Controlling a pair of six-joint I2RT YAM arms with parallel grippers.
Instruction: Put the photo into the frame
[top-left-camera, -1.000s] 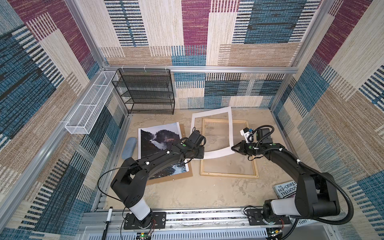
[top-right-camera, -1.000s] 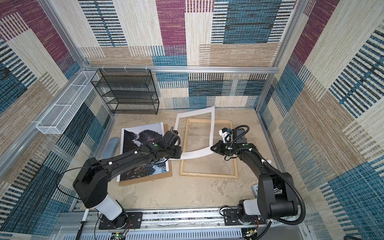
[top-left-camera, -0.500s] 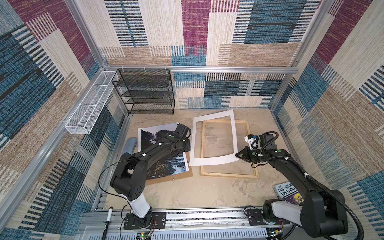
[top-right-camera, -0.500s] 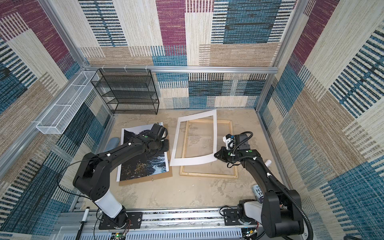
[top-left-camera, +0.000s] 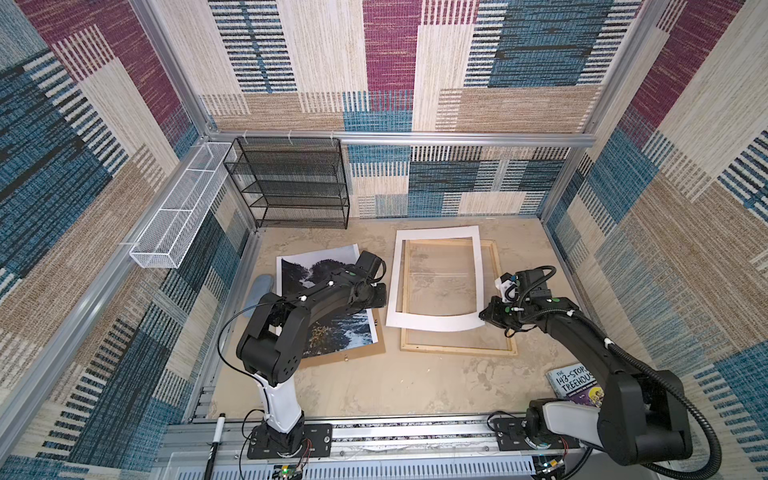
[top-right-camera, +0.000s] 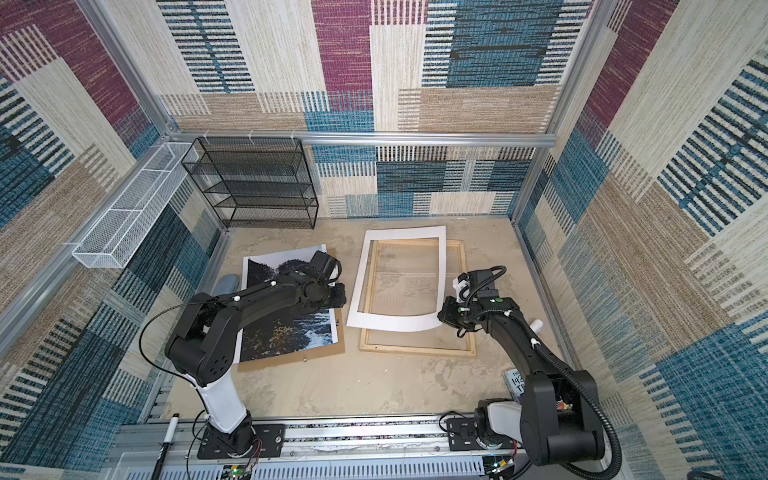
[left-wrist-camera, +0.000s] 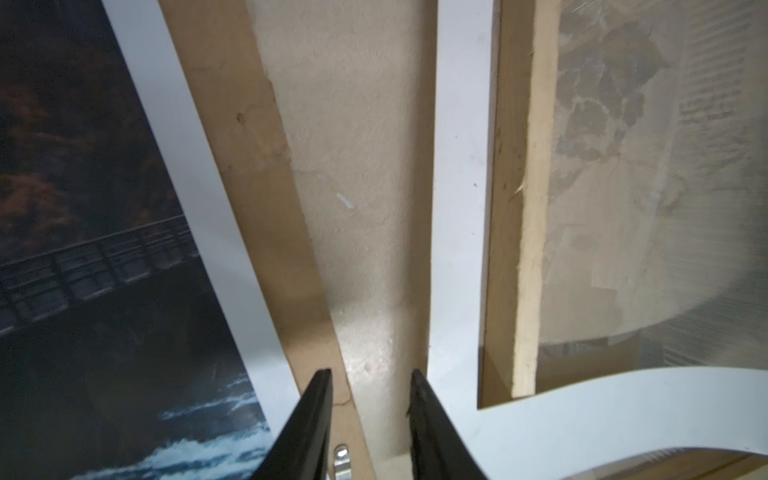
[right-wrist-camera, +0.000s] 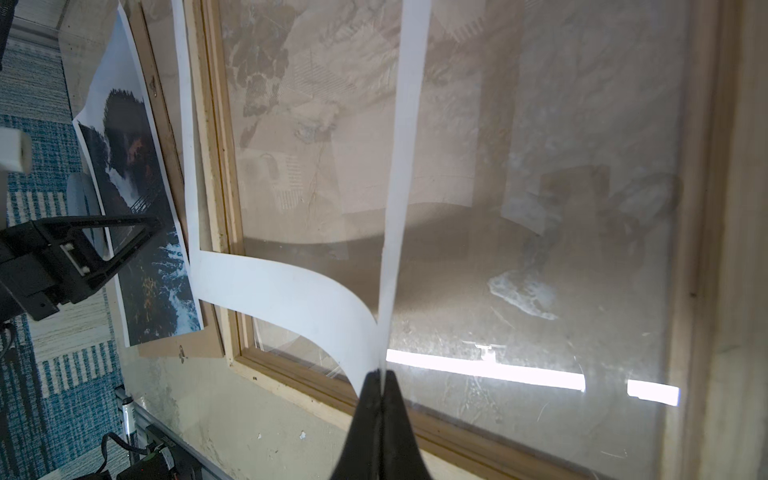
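Floppy-looking photo (top-left-camera: 345, 332), best pinched at its right border by the parted, empty left fingers (left-wrist-camera: 313, 415); right fingers (right-wrist-camera: 365, 415) clamp the mat (top-left-camera: 432, 322).

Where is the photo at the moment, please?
In both top views the photo lies on the brown board, left of the frame and the white mat.

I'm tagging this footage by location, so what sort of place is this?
Probably a robot lab test cell, not a home: aluminium bars hold patterned carpet wall panels, and a left arm and right arm are bolted to a metal rail along the front.
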